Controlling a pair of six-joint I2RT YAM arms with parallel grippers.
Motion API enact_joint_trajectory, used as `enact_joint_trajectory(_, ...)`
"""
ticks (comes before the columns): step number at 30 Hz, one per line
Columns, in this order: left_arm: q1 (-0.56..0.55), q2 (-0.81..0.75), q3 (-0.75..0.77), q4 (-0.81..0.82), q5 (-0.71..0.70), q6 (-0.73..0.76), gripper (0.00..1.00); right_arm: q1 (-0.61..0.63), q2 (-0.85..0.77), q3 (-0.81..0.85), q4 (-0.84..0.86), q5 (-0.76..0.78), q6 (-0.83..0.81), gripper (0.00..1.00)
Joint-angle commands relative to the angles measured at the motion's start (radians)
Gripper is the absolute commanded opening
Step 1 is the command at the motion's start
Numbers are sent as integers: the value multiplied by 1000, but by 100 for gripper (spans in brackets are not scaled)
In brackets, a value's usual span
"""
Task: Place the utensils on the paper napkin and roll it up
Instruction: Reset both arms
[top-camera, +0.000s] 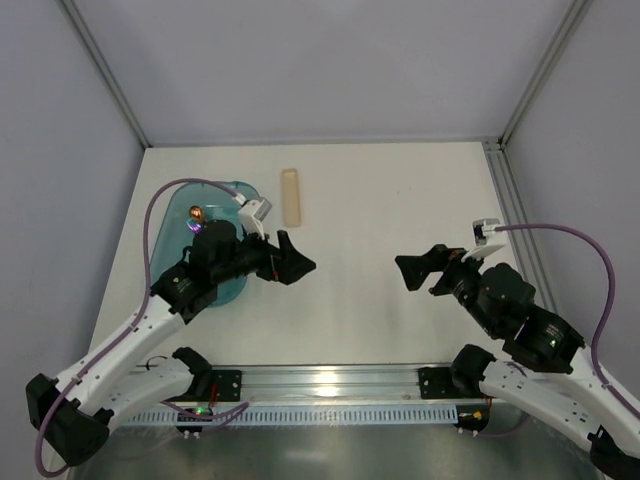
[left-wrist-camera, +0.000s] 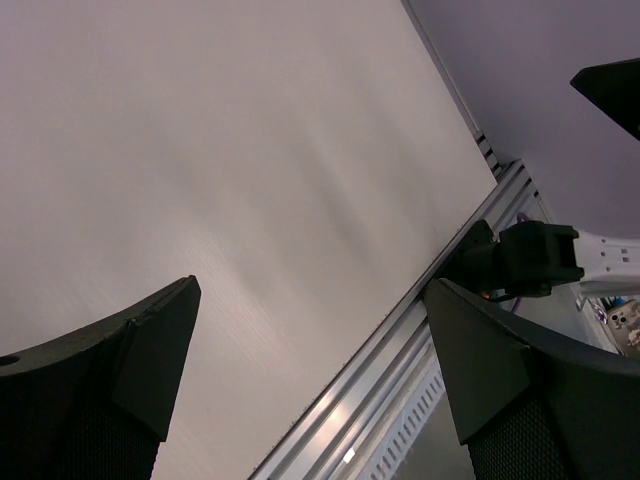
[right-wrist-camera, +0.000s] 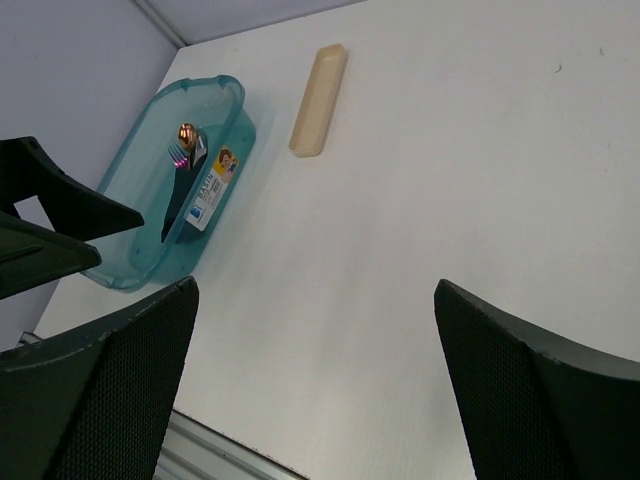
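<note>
The copper-coloured utensils lie in a translucent teal tub (top-camera: 240, 187) at the left; a shiny spoon bowl (top-camera: 195, 212) shows beside my left arm. In the right wrist view the tub (right-wrist-camera: 232, 92) holds the spoon bowl (right-wrist-camera: 186, 132) and dark utensil handles, with a printed label on the tub's side. My left gripper (top-camera: 297, 258) is open and empty, hovering just right of the tub; its view (left-wrist-camera: 310, 290) shows bare table, the metal rail and part of my right arm. My right gripper (top-camera: 415, 262) is open and empty, facing it across the middle (right-wrist-camera: 315, 290).
A beige bar (top-camera: 291, 197) lies to the right of the tub, also in the right wrist view (right-wrist-camera: 320, 72). The metal rail (top-camera: 330, 380) runs along the near edge. Grey walls close the back and sides.
</note>
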Motion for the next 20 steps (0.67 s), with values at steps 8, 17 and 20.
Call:
enact_joint_trajectory(8, -1, -28, 31, 99, 40, -6, 100, -5, -47, 28, -45, 52, -26, 100)
enact_joint_trajectory(17, -1, -11, 31, 117, 43, -5, 100, -5, -59, 26, -32, 50, -37, 99)
enact_joint_trajectory(20, -1, -10, 32, 123, 57, -11, 100, -5, -58, 26, -32, 50, -37, 100)
